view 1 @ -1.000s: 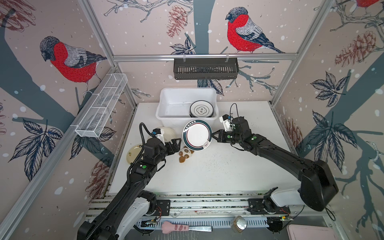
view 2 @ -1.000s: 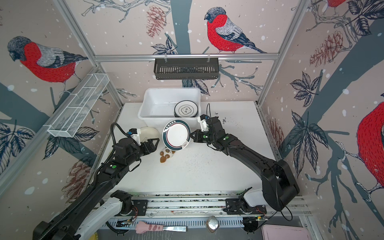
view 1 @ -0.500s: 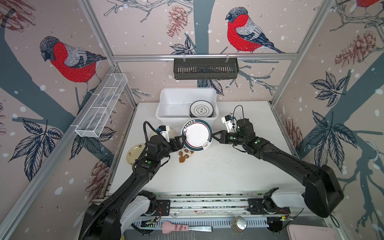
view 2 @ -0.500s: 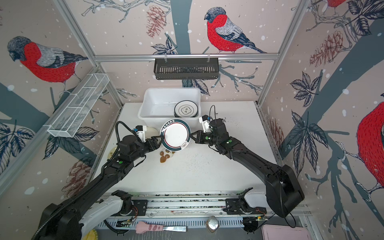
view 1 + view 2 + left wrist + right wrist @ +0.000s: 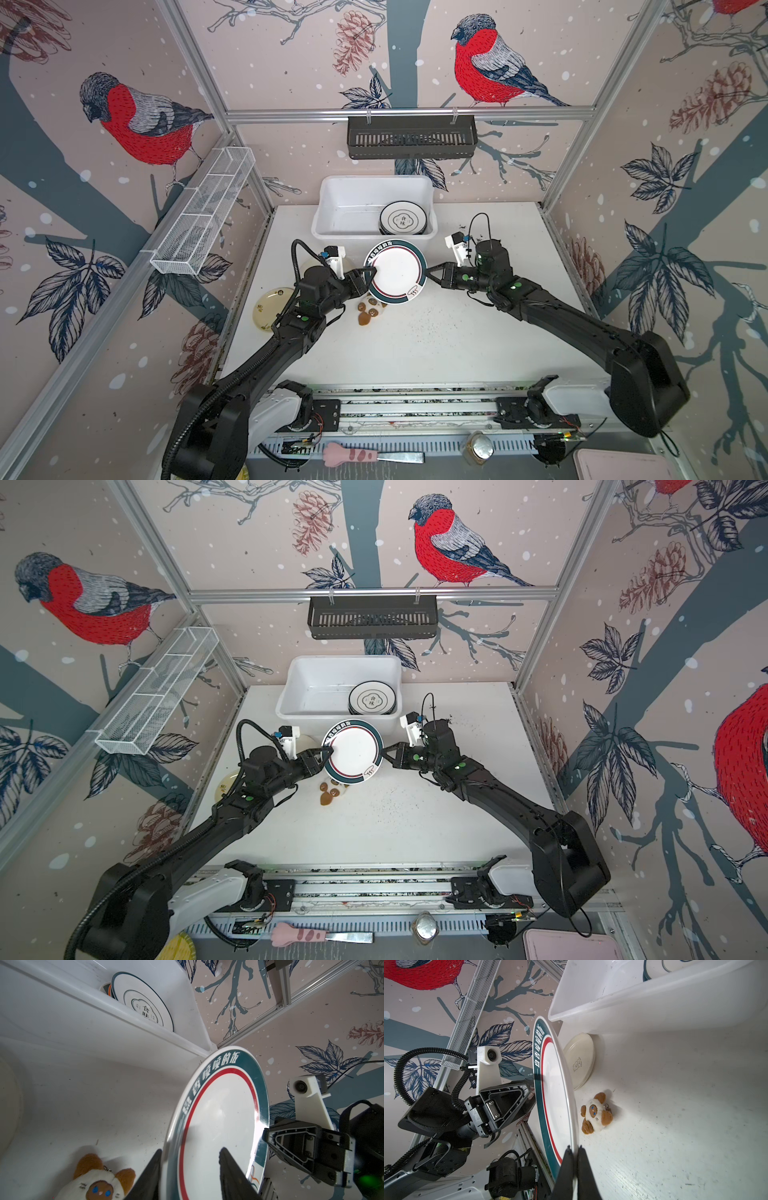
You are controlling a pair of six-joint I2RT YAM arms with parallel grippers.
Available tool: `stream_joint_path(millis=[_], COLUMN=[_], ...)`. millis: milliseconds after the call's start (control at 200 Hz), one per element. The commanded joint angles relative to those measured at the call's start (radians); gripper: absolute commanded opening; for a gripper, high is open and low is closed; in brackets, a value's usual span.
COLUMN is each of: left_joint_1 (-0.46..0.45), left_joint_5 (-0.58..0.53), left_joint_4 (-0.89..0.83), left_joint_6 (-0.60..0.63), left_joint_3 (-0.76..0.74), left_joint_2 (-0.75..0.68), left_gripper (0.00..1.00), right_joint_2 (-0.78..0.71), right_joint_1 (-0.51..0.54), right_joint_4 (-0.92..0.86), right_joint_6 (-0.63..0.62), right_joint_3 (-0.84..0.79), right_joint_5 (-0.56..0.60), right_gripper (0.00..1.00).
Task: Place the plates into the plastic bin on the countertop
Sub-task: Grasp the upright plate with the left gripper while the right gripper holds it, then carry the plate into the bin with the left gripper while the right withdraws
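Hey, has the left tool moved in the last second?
Yes. The left tool has advanced toward the plastic bin, from short of the green-rimmed plate to straddling its rim.

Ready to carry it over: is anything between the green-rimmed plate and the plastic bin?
Nothing visible. The green-rimmed plate is held just before the near wall of the plastic bin; only that rim needs clearing. Stacked plates fill its right end; the rest is bare. The plush toy lies below.
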Motion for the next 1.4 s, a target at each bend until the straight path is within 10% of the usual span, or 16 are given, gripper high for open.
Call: stream_joint_path(millis=[0,345,570,821,991,1396], left_joint_1=[0.0,0.0,-0.001,0.042,0.105,0.169], left_joint_5=[0.047,0.033,0.013,-0.084,-0.116,0.005], left_joint_4=[0.101,0.054,0.052,0.088,0.125,-0.028], left_joint_6=[-0.016,0.04,0.04,0.029,0.022,0.025], left_joint_3=[0.009,0.061,0.136,0.263,0.427,1.033], left_joint_2=[0.008,0.038,0.105,0.195,0.376,0.925], left_gripper=[0.32,0.13,0.0,0.0,0.0,0.0], right_joint_2=[-0.008,0.01,-0.016,-0.096,-0.174,-0.277], right_joint_1=[-0.006,-0.017,-0.045,-0.112,-0.141,-0.259], right_joint_4=[0.077,0.07,0.025,-0.176,-0.262,-0.279], right_joint_6=[0.014,0.0,-0.039,-0.154,-0.22,-0.197], right_joint_3=[-0.004,0.01,0.032,0.107,0.114,0.049], right_joint_5=[-0.037,-0.054,-0.026,0.154,0.358,0.359], right_gripper=[0.0,0.01,0.52,0.86,0.93,0.95])
